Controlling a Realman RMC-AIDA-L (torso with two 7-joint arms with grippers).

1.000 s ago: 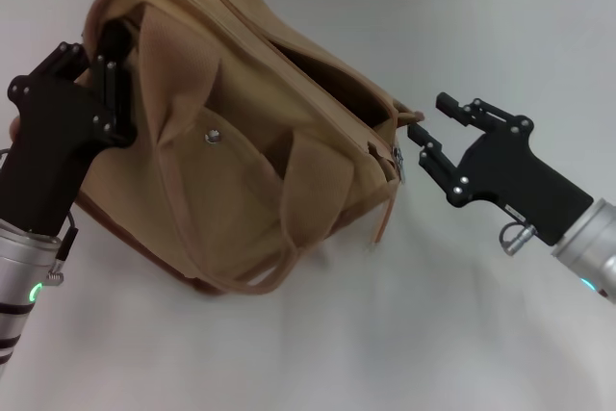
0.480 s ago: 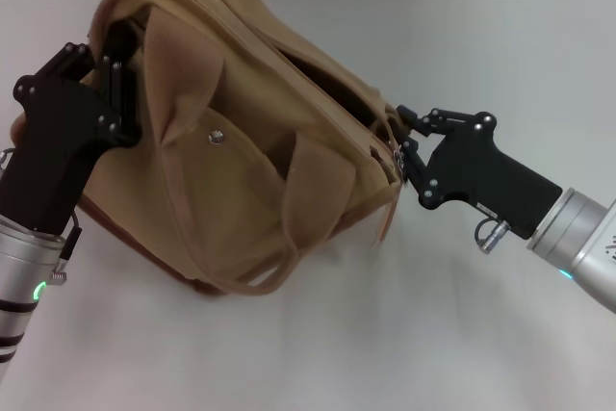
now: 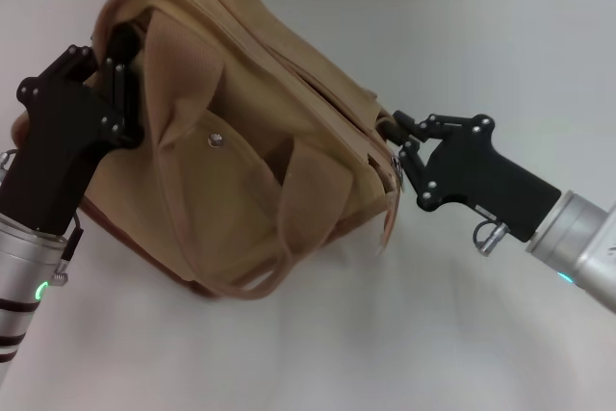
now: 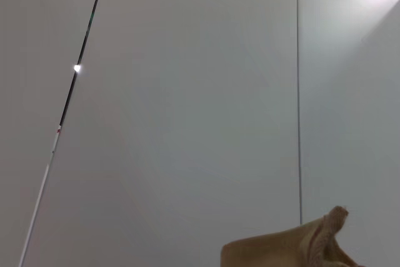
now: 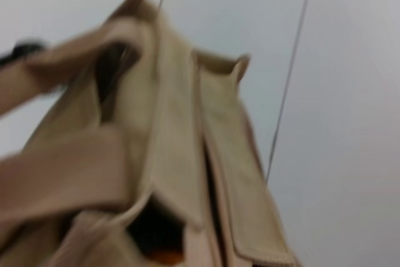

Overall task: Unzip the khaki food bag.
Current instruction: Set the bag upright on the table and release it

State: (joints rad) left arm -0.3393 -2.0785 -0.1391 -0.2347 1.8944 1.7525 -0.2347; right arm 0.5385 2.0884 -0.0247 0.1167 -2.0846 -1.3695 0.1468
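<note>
- Counter [image 3: 462, 36]: pale, plain surface carrying the bag; both arms reach in from the near side.
- Right gripper [image 3: 397, 146]: at the bag's right end. A second ago it hung right beside the bag with its fingers spread; half a second ago it had arrived at the end of the zipper line; now its fingers are drawn together against the fabric there. They pinch only the cloth there, not the silver pull itself, which shows just below the fingertips.
- Khaki food bag [image 3: 241, 141]: lies tipped on the counter, left of centre, top edge toward the far side, snap pocket and one wide handle facing up. The dark opening seen along the top a second ago has narrowed to a thin seam, and the right end has been pushed slightly left and puckered. The right wrist view shows the top flaps close up, with a dark gap and a hint of orange inside.
- Left gripper [image 3: 117, 69]: at the bag's far-left top corner, much as before, only shifted a little. It appears closed on the rim fabric, bracing the bag, though the contact is partly hidden. The left wrist view shows only a scrap of tan cloth against a blank wall.
- Judgement: the approach looks complete and the grasp at the zipper end just made. The zipper's own travel cannot be read.
</note>
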